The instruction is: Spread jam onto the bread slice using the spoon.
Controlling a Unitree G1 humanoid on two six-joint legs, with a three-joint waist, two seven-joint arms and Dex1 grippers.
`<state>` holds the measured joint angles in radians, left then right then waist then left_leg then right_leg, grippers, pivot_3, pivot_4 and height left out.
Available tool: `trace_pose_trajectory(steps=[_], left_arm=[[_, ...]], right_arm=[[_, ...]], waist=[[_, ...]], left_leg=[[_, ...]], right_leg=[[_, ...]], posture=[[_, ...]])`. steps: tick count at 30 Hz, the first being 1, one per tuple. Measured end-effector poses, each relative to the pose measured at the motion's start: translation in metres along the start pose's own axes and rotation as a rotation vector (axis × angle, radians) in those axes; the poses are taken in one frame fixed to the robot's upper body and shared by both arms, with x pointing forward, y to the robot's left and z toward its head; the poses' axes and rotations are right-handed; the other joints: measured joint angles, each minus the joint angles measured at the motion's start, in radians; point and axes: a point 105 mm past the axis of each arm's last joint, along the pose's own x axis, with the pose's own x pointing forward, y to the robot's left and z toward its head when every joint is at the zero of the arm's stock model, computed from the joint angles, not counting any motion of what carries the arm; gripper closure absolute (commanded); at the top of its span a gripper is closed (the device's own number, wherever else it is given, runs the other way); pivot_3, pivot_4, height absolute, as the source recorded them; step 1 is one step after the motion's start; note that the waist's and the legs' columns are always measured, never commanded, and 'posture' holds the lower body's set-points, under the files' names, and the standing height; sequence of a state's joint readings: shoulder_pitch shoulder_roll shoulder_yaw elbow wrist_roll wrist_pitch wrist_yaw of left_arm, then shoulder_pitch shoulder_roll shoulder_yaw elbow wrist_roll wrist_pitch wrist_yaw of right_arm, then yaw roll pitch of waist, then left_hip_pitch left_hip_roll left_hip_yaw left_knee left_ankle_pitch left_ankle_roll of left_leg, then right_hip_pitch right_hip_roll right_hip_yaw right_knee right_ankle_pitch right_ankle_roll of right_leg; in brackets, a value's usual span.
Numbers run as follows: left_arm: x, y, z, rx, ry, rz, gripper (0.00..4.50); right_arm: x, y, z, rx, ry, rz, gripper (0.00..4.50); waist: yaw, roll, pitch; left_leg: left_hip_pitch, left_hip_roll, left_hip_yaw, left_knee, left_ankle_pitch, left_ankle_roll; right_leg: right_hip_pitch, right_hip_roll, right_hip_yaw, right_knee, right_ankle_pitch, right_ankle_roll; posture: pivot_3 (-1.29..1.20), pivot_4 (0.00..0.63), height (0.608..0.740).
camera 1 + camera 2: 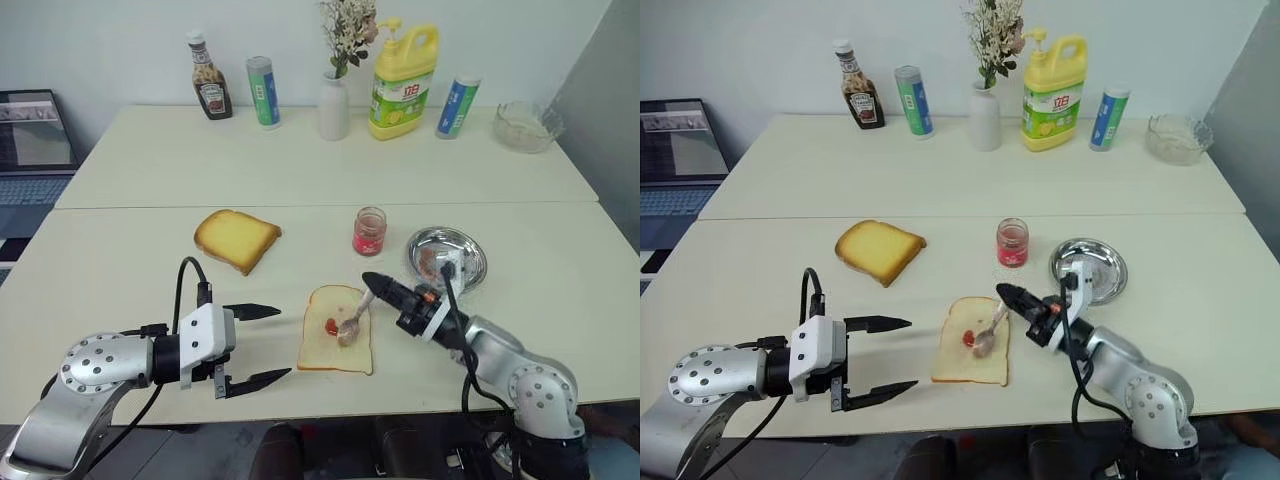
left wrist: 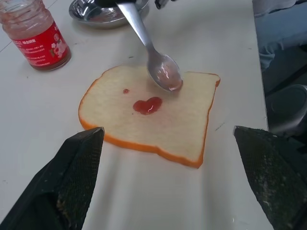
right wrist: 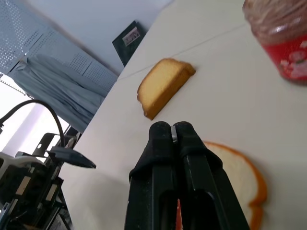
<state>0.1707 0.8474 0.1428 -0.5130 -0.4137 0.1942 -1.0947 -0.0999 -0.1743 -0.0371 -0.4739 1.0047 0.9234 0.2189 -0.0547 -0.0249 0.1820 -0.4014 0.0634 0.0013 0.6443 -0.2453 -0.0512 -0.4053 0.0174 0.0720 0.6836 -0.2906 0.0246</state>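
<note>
The bread slice (image 1: 336,329) lies flat on the near table (image 1: 120,260), between the 2 arms. The right gripper (image 1: 372,283) is clamped tight on the handle of the spoon (image 1: 353,322); the bowl rests on, or just above, the slice's upper face, beside a small blob of the jam (image 2: 147,105). Contact cannot be confirmed from these angles. A second, smaller red fleck sits near the blob, and a thin pink film clings to the spoon bowl. The jam jar (image 1: 369,231) stands upright just beyond the slice, lid off, with the steel dish (image 1: 447,255) to its right. The left gripper (image 1: 258,345) hovers to the left of the slice, jaws spread wide, holding nothing.

Assessment: spreading has barely begun; most of the slice is bare.

Risks:
1. The slice is unrestrained. A sideways stroke could drag it across the table rather than smear the jam.
2. Excess downward pressure could tear or dent the soft crumb.
3. The jar stands close to the spoon arm; a wide sweep could tip it.
4. The slim handle may twist in the pinch grip.
</note>
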Motion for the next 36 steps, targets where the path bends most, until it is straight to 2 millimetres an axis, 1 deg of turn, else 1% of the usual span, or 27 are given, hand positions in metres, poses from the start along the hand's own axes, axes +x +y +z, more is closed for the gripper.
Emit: trace_pose_trajectory(steps=[4,6,10,12,15,16,19,22,24,27,32,34,36], left_arm=[[0.000,0.000,0.002,0.013,-0.004,-0.010,0.00],[0.000,0.000,0.002,0.015,-0.004,-0.012,0.00],[0.000,0.001,0.003,0.017,-0.003,-0.015,0.00],[0.000,0.001,0.003,0.017,-0.003,-0.015,0.00],[0.000,0.001,0.002,0.016,-0.003,-0.014,0.00],[0.000,0.001,0.002,0.016,-0.002,-0.014,0.00],[0.000,0.001,0.002,0.016,-0.002,-0.011,0.00],[0.000,0.001,0.001,0.013,-0.001,-0.010,0.00],[0.000,0.001,0.001,0.013,-0.001,-0.010,0.00],[-0.001,0.001,0.001,0.014,-0.001,-0.012,0.00],[-0.001,0.000,0.000,0.011,0.001,-0.016,0.00],[-0.001,-0.001,0.000,0.016,-0.001,-0.018,0.00],[-0.001,-0.001,-0.001,0.018,0.000,-0.023,0.00]], right_arm=[[0.015,-0.002,-0.011,0.038,0.008,-0.008,4.46],[0.022,-0.004,-0.010,0.038,-0.001,-0.015,4.46],[0.028,-0.010,-0.009,0.076,-0.027,-0.038,4.46],[0.033,-0.022,-0.002,0.136,-0.077,-0.082,4.46],[0.026,-0.038,0.003,0.203,-0.115,-0.132,4.46],[0.024,-0.040,0.003,0.211,-0.114,-0.136,4.46],[0.014,-0.039,-0.001,0.232,-0.071,-0.114,4.46],[0.005,-0.031,-0.008,0.232,-0.010,-0.079,4.46],[0.003,-0.029,-0.008,0.247,-0.002,-0.071,4.46],[0.007,-0.029,-0.005,0.279,-0.037,-0.096,4.46],[0.015,-0.045,0.025,0.303,-0.192,-0.178,4.46],[0.016,-0.051,0.026,0.304,-0.207,-0.215,4.46],[0.019,-0.058,0.022,0.304,-0.202,-0.246,4.46]], waist=[[-0.001,0.000,0.000],[-0.001,0.000,0.000],[0.000,0.000,0.000],[-0.001,0.000,0.000],[0.003,-0.001,0.000],[0.004,-0.001,0.000],[0.004,-0.001,-0.001],[0.002,-0.001,-0.001],[0.000,-0.001,-0.001],[-0.002,-0.001,-0.001],[-0.002,-0.001,-0.001],[-0.002,-0.001,-0.001],[-0.002,-0.001,-0.001]], left_leg=[[0.000,0.000,0.000,0.000,0.000,0.000],[0.000,0.000,0.000,0.000,0.000,0.000],[0.000,0.000,0.000,0.000,0.000,0.000],[0.000,0.000,0.000,0.000,0.000,0.000],[0.000,0.000,0.000,0.000,0.000,0.000],[0.000,-0.001,0.000,0.000,0.000,0.000],[0.000,0.000,0.000,0.000,0.000,0.000],[0.000,0.000,0.000,-0.001,0.000,0.000],[0.000,0.000,0.000,-0.001,0.000,0.000],[0.000,0.000,0.000,0.000,0.000,0.000],[0.000,0.000,0.000,0.000,0.000,0.000],[0.000,0.000,0.000,-0.001,0.000,0.000],[0.000,0.000,0.000,-0.001,0.000,0.000]], right_leg=[[0.000,0.000,0.000,0.000,-0.001,0.002],[0.000,0.000,0.000,0.000,-0.001,0.002],[0.000,0.000,0.000,0.000,-0.001,0.001],[0.000,0.000,0.000,0.001,-0.001,0.001],[0.000,0.000,0.000,0.001,0.000,0.000],[0.000,0.000,0.000,0.000,0.000,0.000],[0.000,0.000,0.000,0.000,0.000,0.000],[0.000,0.000,0.000,0.000,0.000,0.000],[0.000,0.000,0.000,0.000,0.000,0.000],[0.000,0.000,0.000,0.001,-0.001,0.003],[0.000,0.000,0.000,0.000,-0.001,0.002],[0.000,0.000,0.000,0.000,0.000,0.000],[0.000,0.000,0.000,-0.001,0.000,0.000]], posture=[[0.00,0.150,0.740],[0.00,0.150,0.740],[0.00,0.150,0.740],[0.00,0.150,0.740],[0.00,0.150,0.740],[0.00,0.150,0.740],[0.00,0.150,0.740],[0.00,0.150,0.740],[0.00,0.150,0.740],[0.00,0.150,0.740],[0.00,0.150,0.740],[0.00,0.150,0.740],[0.00,0.150,0.740]])
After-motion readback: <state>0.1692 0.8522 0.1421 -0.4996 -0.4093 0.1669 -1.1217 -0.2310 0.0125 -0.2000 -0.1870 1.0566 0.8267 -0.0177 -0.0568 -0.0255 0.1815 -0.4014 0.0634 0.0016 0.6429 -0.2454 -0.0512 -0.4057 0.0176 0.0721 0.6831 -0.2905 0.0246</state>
